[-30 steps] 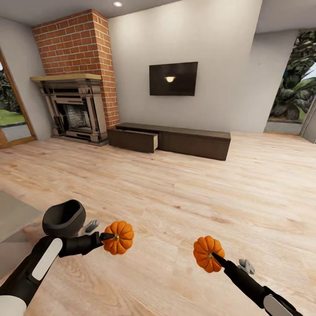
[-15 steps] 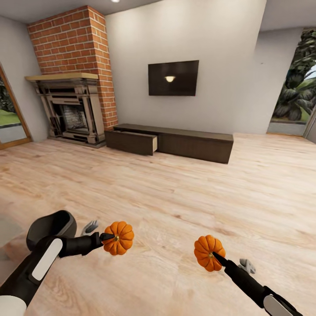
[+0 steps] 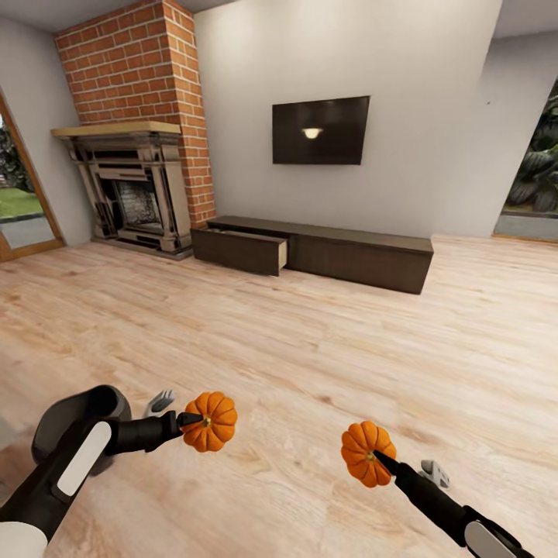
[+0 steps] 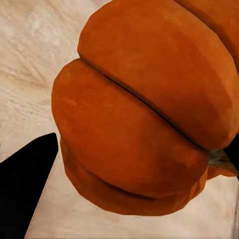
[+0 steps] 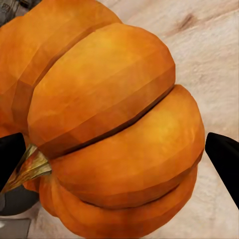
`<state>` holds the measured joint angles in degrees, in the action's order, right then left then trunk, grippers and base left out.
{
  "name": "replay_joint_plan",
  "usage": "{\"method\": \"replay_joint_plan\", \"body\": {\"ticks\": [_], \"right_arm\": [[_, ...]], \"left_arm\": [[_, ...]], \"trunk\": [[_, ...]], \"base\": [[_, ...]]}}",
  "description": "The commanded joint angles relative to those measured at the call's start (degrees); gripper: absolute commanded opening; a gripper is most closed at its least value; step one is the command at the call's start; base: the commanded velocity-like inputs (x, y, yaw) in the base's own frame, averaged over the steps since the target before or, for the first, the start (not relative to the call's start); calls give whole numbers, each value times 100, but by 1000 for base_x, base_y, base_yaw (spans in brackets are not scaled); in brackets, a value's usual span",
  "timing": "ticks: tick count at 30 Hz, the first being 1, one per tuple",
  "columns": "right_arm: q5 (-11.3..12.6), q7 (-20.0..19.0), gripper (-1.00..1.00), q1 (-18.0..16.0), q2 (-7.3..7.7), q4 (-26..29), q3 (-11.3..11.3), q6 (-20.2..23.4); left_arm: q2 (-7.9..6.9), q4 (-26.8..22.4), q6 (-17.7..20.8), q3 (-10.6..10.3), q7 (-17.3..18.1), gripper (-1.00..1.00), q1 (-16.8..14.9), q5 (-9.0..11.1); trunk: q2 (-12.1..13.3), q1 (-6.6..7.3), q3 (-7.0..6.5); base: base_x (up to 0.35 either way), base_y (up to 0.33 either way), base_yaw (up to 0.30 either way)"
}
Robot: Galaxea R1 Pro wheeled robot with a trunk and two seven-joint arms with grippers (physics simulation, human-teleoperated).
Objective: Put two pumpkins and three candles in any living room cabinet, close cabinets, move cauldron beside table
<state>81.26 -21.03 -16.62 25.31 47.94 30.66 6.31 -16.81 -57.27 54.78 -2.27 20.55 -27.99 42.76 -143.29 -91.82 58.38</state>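
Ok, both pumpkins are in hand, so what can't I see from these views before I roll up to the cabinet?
- Inside of the cabinet's open drawer: head view, its front panel hides it.
- Cauldron: head view, left arm covers part.
- Left pumpkin and right pumpkin crowd the wrist views, hiding the fingertips' contact.
- Candles: can't be made out.

No readable text, label, brand or number appears on anything.
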Motion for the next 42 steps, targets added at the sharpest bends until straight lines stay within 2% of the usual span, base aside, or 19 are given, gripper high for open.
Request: {"method": "replay_joint_plan", "body": {"ticks": [1,24,42], "right_arm": [[75,-14,-100,-8,7,4,11,38],[76,-24,-100,-8,13,0,19,-23],[75,-24,-100,-8,6,-2,19,-24]], "left_arm": [[-1,-4,21,-7,27,-100,-5,47],[38,-19,24,-18,36,-100,-5,32],[35,-21,24,-19,32,-100,-5,30]], "trunk": [[-3,-2,14],[-3,-2,68],[-3,-2,118]], "base": [[323,0,19],[323,-109,-14],[323,-8,-82]]}}
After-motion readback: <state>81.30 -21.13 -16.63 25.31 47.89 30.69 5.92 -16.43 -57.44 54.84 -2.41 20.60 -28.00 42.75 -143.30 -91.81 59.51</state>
